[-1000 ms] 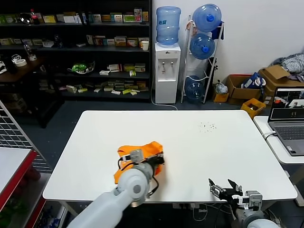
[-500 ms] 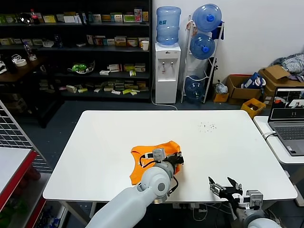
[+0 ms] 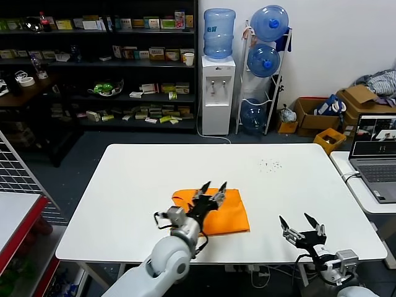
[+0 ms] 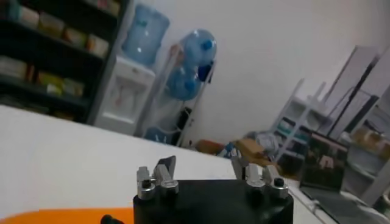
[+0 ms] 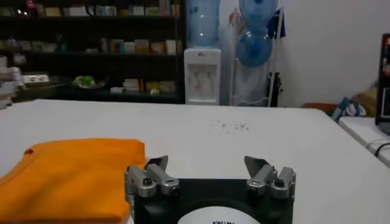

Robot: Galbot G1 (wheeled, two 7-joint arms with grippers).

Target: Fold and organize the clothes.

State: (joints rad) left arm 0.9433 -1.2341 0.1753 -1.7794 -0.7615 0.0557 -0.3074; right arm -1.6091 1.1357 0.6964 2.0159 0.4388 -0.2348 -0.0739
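Observation:
The clothes, one bright orange T-shirt, lie folded into a flat rectangle on the white table, near its front edge. My left gripper hovers just over the shirt's back left part, fingers spread and open, holding nothing. In the left wrist view its fingertips point out over the table, and only a sliver of the shirt shows. My right gripper stands open over the front right of the table, to the right of the shirt. The right wrist view shows that gripper empty, with the shirt off to one side.
A laptop sits on a side table at the right. Small dark specks lie on the far right of the table. A wire rack stands at the left. Shelves and a water dispenser are behind.
My left gripper carried a fold of the shirt to the right, then opened and lifted off. The shirt now lies flat and folded. The right gripper shifted slightly.

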